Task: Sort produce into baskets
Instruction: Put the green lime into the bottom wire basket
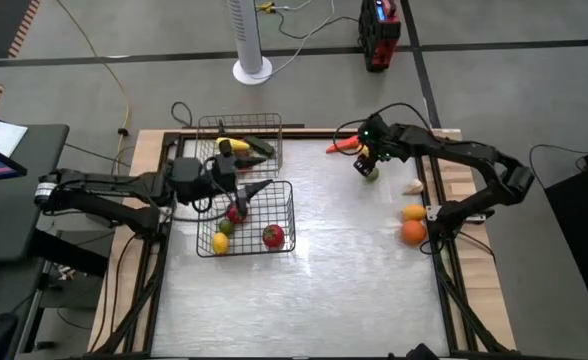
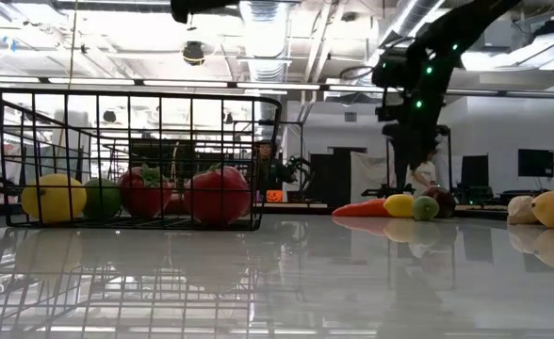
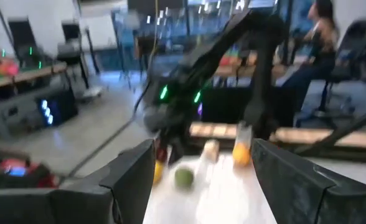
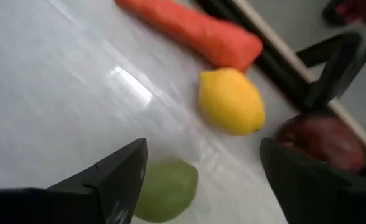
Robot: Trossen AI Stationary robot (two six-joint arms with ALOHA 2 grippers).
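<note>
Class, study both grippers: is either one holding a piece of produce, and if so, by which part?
Neither. The right gripper hangs open over the green fruit without gripping it. The left gripper is open and empty above the basket.

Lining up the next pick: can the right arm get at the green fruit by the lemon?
Probably yes. The right gripper hangs open right over the green fruit, its fingers either side. The lemon and carrot lie apart from it, so nothing blocks a straight drop.

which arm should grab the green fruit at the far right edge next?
Right. The right gripper hangs open just above the green fruit, beside the lemon. The left gripper is open over the near basket, well away.
</note>
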